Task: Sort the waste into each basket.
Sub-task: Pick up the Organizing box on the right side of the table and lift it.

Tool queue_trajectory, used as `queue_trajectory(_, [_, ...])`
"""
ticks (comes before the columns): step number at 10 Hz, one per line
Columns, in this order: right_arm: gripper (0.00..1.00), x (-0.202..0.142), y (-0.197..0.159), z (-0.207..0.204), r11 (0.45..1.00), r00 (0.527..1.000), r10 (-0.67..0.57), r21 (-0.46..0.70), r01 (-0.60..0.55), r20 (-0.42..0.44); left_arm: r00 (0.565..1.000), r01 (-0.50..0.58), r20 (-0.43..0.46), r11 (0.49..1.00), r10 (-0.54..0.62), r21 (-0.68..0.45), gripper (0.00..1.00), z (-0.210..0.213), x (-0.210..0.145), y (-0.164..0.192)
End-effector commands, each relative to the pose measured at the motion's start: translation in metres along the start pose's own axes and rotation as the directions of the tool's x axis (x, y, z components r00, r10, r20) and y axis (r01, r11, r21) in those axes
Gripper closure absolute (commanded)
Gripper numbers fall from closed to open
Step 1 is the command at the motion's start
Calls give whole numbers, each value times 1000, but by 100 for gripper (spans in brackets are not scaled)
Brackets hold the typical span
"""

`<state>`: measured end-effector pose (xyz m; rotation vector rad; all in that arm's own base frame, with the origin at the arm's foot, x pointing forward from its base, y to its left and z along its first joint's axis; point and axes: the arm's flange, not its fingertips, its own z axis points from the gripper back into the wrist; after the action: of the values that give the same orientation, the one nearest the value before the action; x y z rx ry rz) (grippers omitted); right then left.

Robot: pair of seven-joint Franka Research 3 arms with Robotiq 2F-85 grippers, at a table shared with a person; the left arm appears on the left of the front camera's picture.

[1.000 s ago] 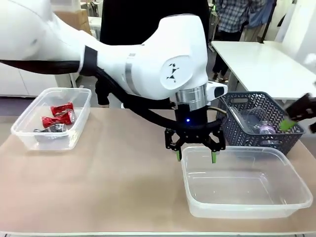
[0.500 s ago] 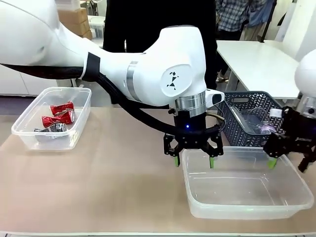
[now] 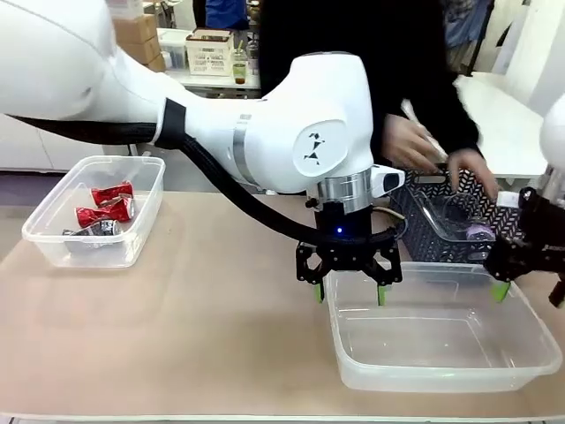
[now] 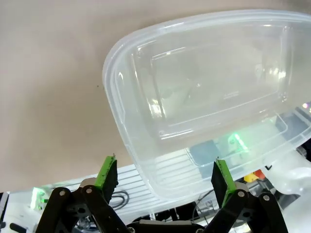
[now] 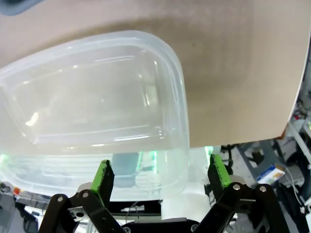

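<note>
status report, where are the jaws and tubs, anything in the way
Both jaws open, empty, above the right tub, one at each end. Right tub empty; red cans in left tub. Person's hands at grey basket behind it.

My left arm [image 3: 291,132] is white. My left hand [image 3: 350,293] and right hand [image 3: 531,291] are black with green pads [image 4: 107,172]. Cans [image 3: 106,212]: red and silver. Left tub [image 3: 88,253] and right tub [image 3: 424,375]: clear, colourless. Worktop [image 3: 203,327]: beige. Basket [image 3: 424,243]: dark grey, woven pattern.
</note>
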<state>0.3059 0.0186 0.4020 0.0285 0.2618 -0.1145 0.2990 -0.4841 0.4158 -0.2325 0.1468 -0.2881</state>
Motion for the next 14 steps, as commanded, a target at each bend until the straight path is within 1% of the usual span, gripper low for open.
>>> queue_trajectory(1, [0, 21, -4, -25, 998, 994, -31, -65, 25, -101, 998, -60, 39, 995, 57, 74, 0, -13, 5, 2])
queue_trajectory(2, [0, 22, -14, -41, 998, 990, -46, -50, 40, -131, 997, -74, 25, 990, 72, 117, 0, -23, 9, 4])
queue_trajectory(3, [0, 21, -20, -48, 997, 987, -65, -41, 60, -144, 997, -73, 18, 987, 71, 142, 0, -31, 8, 6])
queue_trajectory(4, [0, 19, -23, -48, 998, 989, -65, -30, 61, -129, 998, -67, 15, 985, 65, 157, 0, -35, 7, 6])
queue_trajectory(5, [0, 15, -24, -43, 997, 992, -71, -13, 70, -102, 999, -49, 31, 991, 45, 124, 12, -35, 6, 5])
queue_trajectory(6, [58, 11, -25, -38, 998, 996, -64, 10, 65, -60, 999, -47, 34, 990, 43, 135, 60, -32, 5, 3])
queue_trajectory(7, [59, 8, -25, -36, 998, 996, -69, 0, 69, -52, 998, -48, 39, 989, 43, 141, 72, -32, 5, 3])
queue_trajectory(8, [100, 7, -24, -36, 998, 997, -57, 13, 58, -52, 998, -55, 38, 989, 50, 139, 100, -33, 5, 3])
queue_trajectory(9, [100, 7, -23, -37, 999, 997, -48, 11, 49, -56, 997, -63, 43, 988, 57, 141, 100, -32, 4, 3])
queue_trajectory(10, [100, 6, -23, -37, 999, 997, -47, 5, 48, -68, 996, -77, 42, 988, 72, 131, 88, -31, 3, 5])
queue_trajectory(11, [85, 5, -23, -37, 999, 997, -45, 7, 46, -64, 996, -81, 54, 989, 75, 127, 97, -29, 2, 7])
queue_trajectory(12, [95, 5, -23, -37, 999, 997, -41, 7, 41, -64, 996, -81, 57, 989, 75, 125, 100, -28, 2, 7])
queue_trajectory(13, [100, 5, -21, -37, 999, 997, -34, 5, 34, -66, 996, -81, 57, 989, 75, 126, 100, -28, 2, 7])
queue_trajectory(14, [100, 6, -20, -38, 999, 997, -39, -4, 39, -64, 995, -84, 55, 988, 78, 126, 100, -27, 2, 8])
